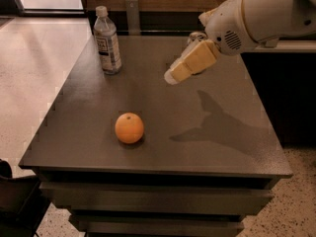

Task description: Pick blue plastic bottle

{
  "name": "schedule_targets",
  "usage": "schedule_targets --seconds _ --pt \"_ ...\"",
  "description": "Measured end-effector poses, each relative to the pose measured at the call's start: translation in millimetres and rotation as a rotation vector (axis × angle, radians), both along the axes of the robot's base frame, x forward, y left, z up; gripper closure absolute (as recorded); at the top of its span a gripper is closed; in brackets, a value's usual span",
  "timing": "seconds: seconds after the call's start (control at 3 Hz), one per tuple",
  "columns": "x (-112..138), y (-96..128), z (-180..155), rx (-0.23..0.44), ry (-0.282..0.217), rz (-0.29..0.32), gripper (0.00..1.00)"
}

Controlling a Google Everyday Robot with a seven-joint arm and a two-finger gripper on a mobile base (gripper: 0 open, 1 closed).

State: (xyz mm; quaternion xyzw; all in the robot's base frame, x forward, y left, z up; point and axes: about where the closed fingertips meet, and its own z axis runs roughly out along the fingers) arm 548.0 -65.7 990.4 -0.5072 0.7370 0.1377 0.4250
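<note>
Fat white arm, smooth rounded shell, bulbous wrist housing there with a patch of small dark vent holes, then the cream-yellow blocky gripper, paler at its tip, above the grey table
</note>
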Motion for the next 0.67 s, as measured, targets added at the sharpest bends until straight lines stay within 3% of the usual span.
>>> schedule_targets --seconds 0.33,0.67 --pt "37.2 20.0 -0.8 0.106 -0.043 -0.003 0.00" --pt "72.1 70.3 7.0 0.181 -0.032 -0.003 0.00"
